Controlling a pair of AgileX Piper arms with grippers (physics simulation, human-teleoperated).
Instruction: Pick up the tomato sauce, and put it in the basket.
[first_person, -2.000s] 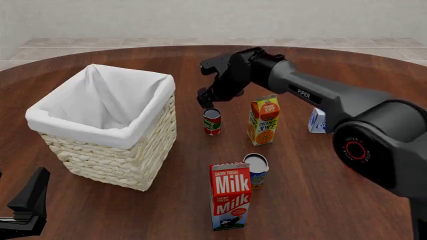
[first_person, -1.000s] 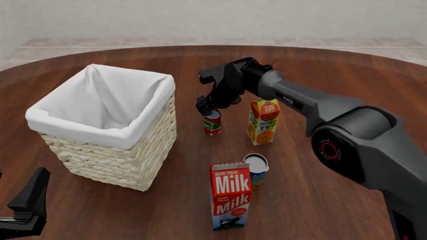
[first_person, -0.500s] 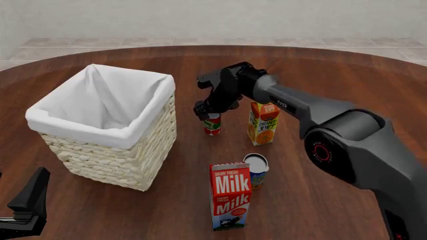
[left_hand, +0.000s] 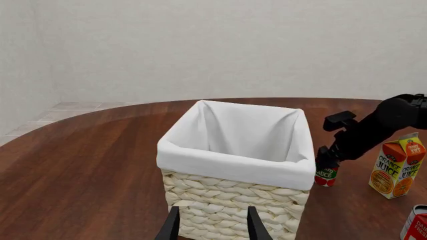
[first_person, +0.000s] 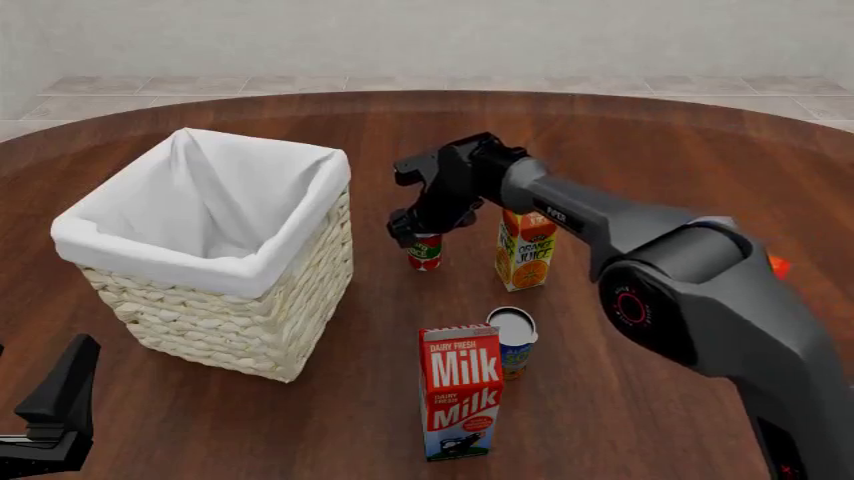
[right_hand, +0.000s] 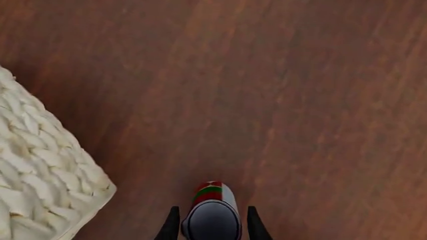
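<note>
The tomato sauce (first_person: 426, 252) is a short red tin with a green band, standing upright on the wood table just right of the basket (first_person: 160, 250). My right gripper (first_person: 416, 230) has come down over it. In the right wrist view its open fingers (right_hand: 172, 225) stand on either side of the silver top of the tomato sauce (right_hand: 212, 222). The left wrist view shows the tomato sauce (left_hand: 325, 175) under the black right arm. My left gripper (left_hand: 213, 212) is open and empty, low before the basket (left_hand: 233, 165).
An orange juice carton (first_person: 527, 242) stands right beside the can. A blue-and-white can (first_person: 513, 335) and a milk carton (first_person: 461, 390) stand nearer to me. The basket's woven corner (right_hand: 40, 165) lies close to the right gripper.
The right gripper has come down and slightly toward me, from above the can to straddling its top. The can, the basket and the left arm have stayed put.
</note>
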